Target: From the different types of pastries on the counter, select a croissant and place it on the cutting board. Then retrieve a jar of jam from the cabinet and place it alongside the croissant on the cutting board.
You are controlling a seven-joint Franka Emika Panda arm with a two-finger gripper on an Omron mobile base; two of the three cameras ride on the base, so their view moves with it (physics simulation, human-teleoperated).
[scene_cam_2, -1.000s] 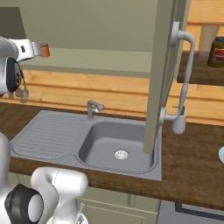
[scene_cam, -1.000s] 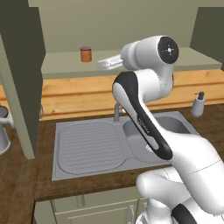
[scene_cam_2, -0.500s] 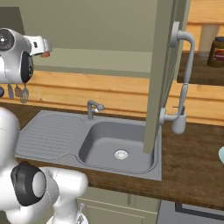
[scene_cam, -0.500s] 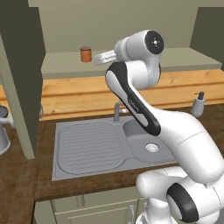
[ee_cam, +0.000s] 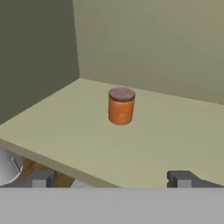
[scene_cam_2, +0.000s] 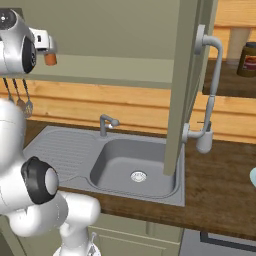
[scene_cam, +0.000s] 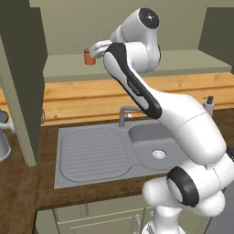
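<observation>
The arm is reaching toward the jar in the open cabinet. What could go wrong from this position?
1. The small orange jar with a dark lid stands alone on the beige cabinet shelf; an off-centre approach could push it back or tip it.
2. The end effector sits high, well above the shelf's front edge, so its fingertips may pass over the jar.
3. The grey cabinet side wall is near on one side, limiting room.

Orange jam jar with brown lid, beige shelf
</observation>
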